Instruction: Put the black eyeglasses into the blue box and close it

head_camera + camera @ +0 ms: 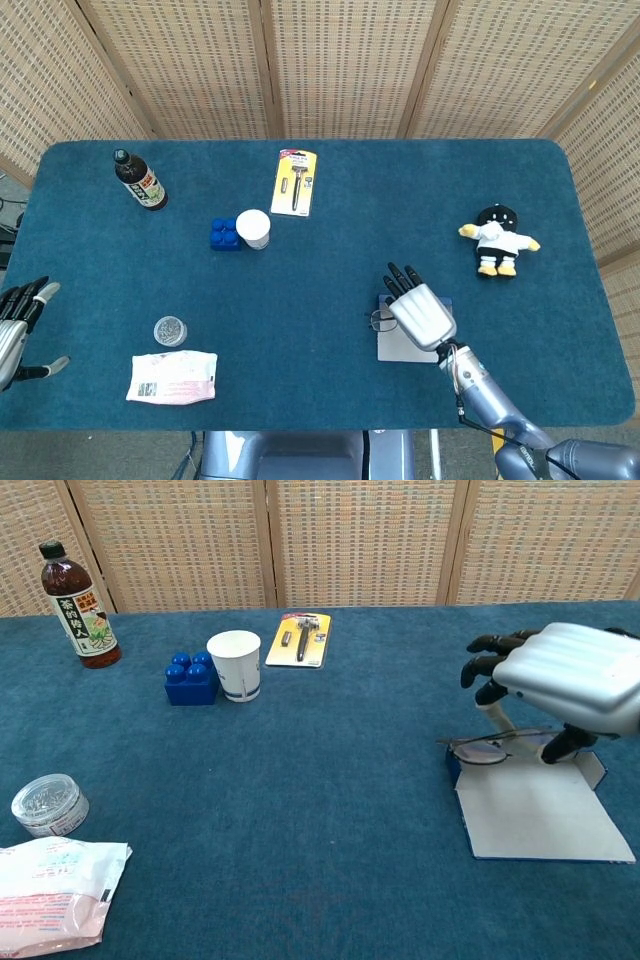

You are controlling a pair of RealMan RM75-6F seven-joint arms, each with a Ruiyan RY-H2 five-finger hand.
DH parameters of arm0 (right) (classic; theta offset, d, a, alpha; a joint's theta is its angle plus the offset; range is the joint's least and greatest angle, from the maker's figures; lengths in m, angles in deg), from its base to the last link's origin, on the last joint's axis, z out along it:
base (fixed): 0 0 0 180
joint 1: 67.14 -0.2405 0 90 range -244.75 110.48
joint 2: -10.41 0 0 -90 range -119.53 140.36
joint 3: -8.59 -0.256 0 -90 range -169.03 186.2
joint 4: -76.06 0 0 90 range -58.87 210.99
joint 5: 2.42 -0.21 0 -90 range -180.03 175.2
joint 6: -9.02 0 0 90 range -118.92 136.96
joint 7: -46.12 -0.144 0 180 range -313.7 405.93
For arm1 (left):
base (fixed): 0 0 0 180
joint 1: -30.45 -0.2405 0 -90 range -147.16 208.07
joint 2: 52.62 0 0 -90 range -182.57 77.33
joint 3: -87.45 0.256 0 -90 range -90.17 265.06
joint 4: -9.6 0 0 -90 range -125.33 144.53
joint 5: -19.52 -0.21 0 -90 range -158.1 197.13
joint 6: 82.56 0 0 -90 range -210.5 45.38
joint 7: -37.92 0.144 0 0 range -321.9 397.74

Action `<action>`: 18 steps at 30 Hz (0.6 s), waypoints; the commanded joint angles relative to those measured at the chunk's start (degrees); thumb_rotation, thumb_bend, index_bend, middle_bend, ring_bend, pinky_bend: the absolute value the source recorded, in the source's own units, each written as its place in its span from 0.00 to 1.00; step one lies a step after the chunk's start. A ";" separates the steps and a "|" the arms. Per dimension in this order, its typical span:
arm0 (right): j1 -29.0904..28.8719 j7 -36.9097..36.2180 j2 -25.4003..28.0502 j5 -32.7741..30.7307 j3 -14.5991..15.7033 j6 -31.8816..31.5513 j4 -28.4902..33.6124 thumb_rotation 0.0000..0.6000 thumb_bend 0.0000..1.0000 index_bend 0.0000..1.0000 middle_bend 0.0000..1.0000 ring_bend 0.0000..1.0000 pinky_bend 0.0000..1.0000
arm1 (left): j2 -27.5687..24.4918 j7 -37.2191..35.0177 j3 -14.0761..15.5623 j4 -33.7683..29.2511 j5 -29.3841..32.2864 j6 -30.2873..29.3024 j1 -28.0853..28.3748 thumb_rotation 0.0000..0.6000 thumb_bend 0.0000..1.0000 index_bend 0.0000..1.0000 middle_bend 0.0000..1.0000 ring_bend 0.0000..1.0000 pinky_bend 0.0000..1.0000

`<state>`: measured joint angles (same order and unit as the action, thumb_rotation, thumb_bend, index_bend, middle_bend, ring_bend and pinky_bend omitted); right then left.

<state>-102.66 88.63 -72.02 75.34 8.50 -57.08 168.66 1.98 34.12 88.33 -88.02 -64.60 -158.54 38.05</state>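
My right hand holds the black eyeglasses by the frame, just above the left end of the open blue box. In the head view the right hand covers most of the box, and one lens of the eyeglasses sticks out to its left. The box lies flat with its pale lid open toward me. My left hand hangs at the table's left edge, fingers apart, holding nothing.
A sauce bottle, a blue brick, a paper cup and a razor pack stand toward the back. A small tin and a white packet lie front left. A penguin toy sits right.
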 commanded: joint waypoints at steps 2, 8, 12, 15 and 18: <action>1.34 4.38 -3.16 -3.92 -0.04 0.54 0.30 1.00 0.54 0.65 0.23 0.07 0.18 | -0.14 -0.42 -0.06 0.22 0.08 0.17 0.08 1.00 0.00 0.00 0.00 0.00 0.00; 2.36 6.29 -5.53 -5.84 -0.11 0.07 -0.89 1.00 0.56 0.65 0.23 0.07 0.18 | -0.38 -1.09 -0.12 0.37 0.32 0.33 0.08 1.00 0.00 0.00 0.00 0.00 0.00; 2.69 7.22 -6.07 -6.38 0.18 0.29 -1.74 1.00 0.56 0.65 0.22 0.07 0.18 | -0.38 -1.07 -0.03 0.32 0.25 0.32 0.03 1.00 0.00 0.00 0.00 0.00 0.00; 2.86 6.89 -6.28 -6.75 0.02 0.55 -2.71 1.00 0.56 0.65 0.22 0.07 0.18 | -0.35 -0.90 0.05 0.23 0.11 0.25 -0.03 1.00 0.00 0.00 0.00 0.00 0.00; 2.96 6.26 -6.44 -7.11 -0.17 0.97 -4.03 1.00 0.56 0.65 0.21 0.07 0.18 | -0.28 -0.64 0.06 0.17 0.20 0.32 -0.02 1.00 0.00 0.00 0.00 0.00 0.00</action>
<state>-99.77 95.15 -78.37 68.41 8.43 -56.31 165.02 1.68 33.47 88.38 -87.84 -64.42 -158.24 38.02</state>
